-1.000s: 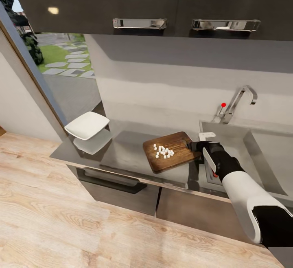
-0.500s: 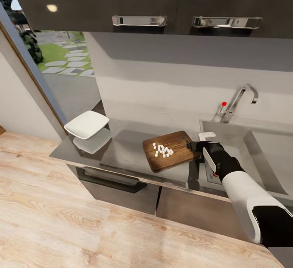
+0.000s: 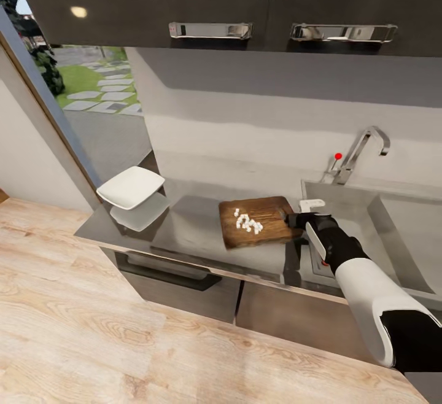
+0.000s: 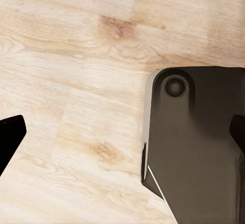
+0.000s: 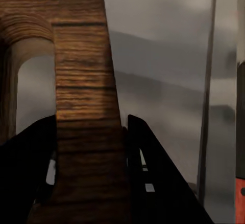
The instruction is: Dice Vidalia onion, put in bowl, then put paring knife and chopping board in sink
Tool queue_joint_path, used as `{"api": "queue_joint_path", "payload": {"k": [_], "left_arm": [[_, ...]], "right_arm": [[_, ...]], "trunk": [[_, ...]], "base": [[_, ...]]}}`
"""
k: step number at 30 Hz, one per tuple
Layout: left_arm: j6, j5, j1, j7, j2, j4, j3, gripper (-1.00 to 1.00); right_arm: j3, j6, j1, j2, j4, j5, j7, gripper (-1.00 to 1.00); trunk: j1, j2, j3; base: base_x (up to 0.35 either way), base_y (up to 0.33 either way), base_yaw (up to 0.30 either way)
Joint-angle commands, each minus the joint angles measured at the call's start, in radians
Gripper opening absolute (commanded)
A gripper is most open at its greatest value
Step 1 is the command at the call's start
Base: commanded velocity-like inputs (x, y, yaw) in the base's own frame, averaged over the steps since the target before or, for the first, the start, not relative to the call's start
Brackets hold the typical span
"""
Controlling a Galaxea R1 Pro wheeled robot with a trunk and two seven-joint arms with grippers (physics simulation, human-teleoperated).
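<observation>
**Inspector:** Starting with the largest item, the long glossy grey countertop (image 3: 190, 229) is carrying everything. On its right the rectangular stainless-steel sink (image 3: 393, 232) is sitting under the chrome tap with a red knob (image 3: 359, 155).

**Clerk:** And the board?

**Inspector:** The brown wooden rectangular chopping board (image 3: 256, 221) is lying beside the sink's left rim, handle end toward the basin. The right gripper (image 3: 299, 220) is clamping that end. In the right wrist view its dark fingers (image 5: 153, 178) are pressing either side of the wooden strip beside the handle slot (image 5: 84, 106). I judge this hold is meant for carrying board and load together to the dish.

**Clerk:** The onion itself?

**Inspector:** It is sitting as a heap of small white cubes, the diced Vidalia onion (image 3: 247, 222), near the board's middle. The shallow white squarish bowl (image 3: 131, 188) is waiting well apart, at the counter's left end, with nothing visible in it.

**Clerk:** The left arm?

**Inspector:** The left gripper (image 4: 122, 134) is hanging over pale wooden flooring (image 4: 76, 55), its dark fingertips spread wide and holding nothing.

**Clerk:** Any change from a second ago?

**Inspector:** Yes. The board has swung from a skewed angle to nearly square with the counter edge, and the cubes are still in a small heap. It is also looking flatter, perhaps tipping up. The gripper has scarcely shifted.
</observation>
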Motion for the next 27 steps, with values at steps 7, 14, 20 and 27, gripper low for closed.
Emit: {"api": "queue_joint_path", "payload": {"k": [7, 14, 20, 27], "left_arm": [[-0.002, 0.01, 0.0, 0.003, 0.001, -0.002, -0.009, 1.0], [-0.001, 0.01, 0.0, 0.003, 0.001, -0.001, -0.009, 1.0], [-0.001, 0.01, 0.0, 0.003, 0.001, -0.001, -0.009, 1.0], [-0.001, 0.01, 0.0, 0.003, 0.001, -0.001, -0.009, 1.0]], "right_arm": [[0.005, 0.006, 0.0, -0.001, -0.001, -0.004, 0.0, -1.0], [0.005, 0.006, 0.0, 0.0, -0.001, -0.005, 0.0, -1.0], [0.006, 0.006, 0.0, 0.0, -0.001, -0.005, 0.0, -1.0], [0.007, 0.006, 0.0, 0.002, -0.001, -0.005, 0.0, -1.0]], "trunk": [[0.001, -0.002, -0.002], [0.001, -0.002, -0.002], [0.001, -0.002, 0.003], [0.001, -0.002, 0.012]], "base": [[0.0, 0.0, 0.0], [0.0, 0.0, 0.0], [0.0, 0.0, 0.0], [0.0, 0.057, 0.0]]}}
